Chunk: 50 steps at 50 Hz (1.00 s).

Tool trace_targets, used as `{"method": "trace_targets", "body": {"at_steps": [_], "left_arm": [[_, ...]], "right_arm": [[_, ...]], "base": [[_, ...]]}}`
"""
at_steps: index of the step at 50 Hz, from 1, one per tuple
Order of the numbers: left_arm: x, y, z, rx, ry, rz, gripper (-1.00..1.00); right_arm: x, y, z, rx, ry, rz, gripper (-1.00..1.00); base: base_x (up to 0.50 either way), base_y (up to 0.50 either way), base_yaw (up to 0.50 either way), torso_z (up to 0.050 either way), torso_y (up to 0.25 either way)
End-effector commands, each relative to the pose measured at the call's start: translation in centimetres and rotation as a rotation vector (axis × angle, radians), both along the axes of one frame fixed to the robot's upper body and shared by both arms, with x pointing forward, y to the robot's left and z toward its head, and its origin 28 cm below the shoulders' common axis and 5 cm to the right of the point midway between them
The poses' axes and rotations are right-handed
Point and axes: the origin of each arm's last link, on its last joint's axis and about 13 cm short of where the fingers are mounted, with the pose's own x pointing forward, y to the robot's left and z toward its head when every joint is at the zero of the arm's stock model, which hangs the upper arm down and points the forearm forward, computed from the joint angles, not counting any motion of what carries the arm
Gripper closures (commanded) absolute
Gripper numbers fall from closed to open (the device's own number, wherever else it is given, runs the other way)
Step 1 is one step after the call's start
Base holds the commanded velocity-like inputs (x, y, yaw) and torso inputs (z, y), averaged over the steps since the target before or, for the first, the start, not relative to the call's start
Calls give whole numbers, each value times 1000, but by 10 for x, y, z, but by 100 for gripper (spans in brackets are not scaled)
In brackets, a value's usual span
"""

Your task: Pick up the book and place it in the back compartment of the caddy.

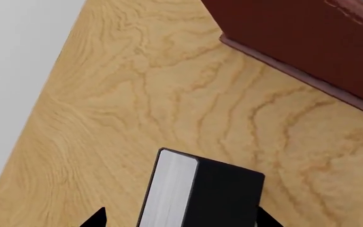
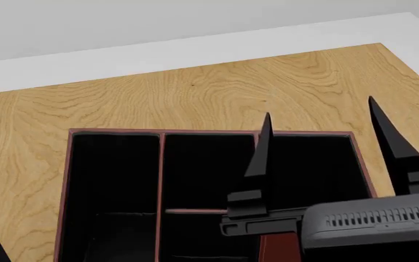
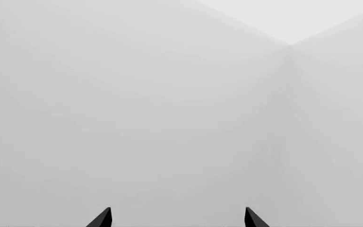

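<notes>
The book (image 1: 197,191) sits closest to the left wrist camera, between the two dark fingertips of the left gripper (image 1: 180,218), whose jaws flank it, though whether they actually clench it cannot be told. It lies over the wooden counter (image 1: 137,94), near the caddy (image 1: 307,42) and outside its dark-red wall. In the head view the right gripper (image 2: 322,123) is raised over the caddy's right-hand cells, jaws spread wide and holding nothing.

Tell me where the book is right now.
The book shows in the left wrist view, between the left gripper fingertips, above the wooden table, apart from the caddy.
</notes>
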Motion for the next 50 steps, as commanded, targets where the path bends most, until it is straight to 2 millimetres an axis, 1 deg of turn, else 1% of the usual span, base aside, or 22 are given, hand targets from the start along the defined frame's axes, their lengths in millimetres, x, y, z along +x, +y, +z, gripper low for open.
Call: {"method": "trace_targets", "body": {"at_steps": [1, 14, 27, 43, 50], "left_arm": [[3, -1, -7, 3, 18, -2, -100], [5, 3, -11, 5, 26, 12, -100], [7, 10, -19, 6, 32, 35, -100], [10, 11, -25, 2, 39, 47, -100], [10, 12, -33, 1, 48, 49, -100]], "right_arm": [[0, 2, 3, -5, 6, -9, -100], [1, 1, 2, -7, 14, -18, -100], [2, 2, 1, -8, 22, -24, -100], [2, 2, 0, -12, 31, -34, -100], [2, 3, -1, -13, 36, -39, -100]], "base": [[0, 0, 0, 0, 0], [0, 0, 0, 0, 0], [0, 0, 0, 0, 0], [0, 0, 0, 0, 0], [0, 0, 0, 0, 0]]}}
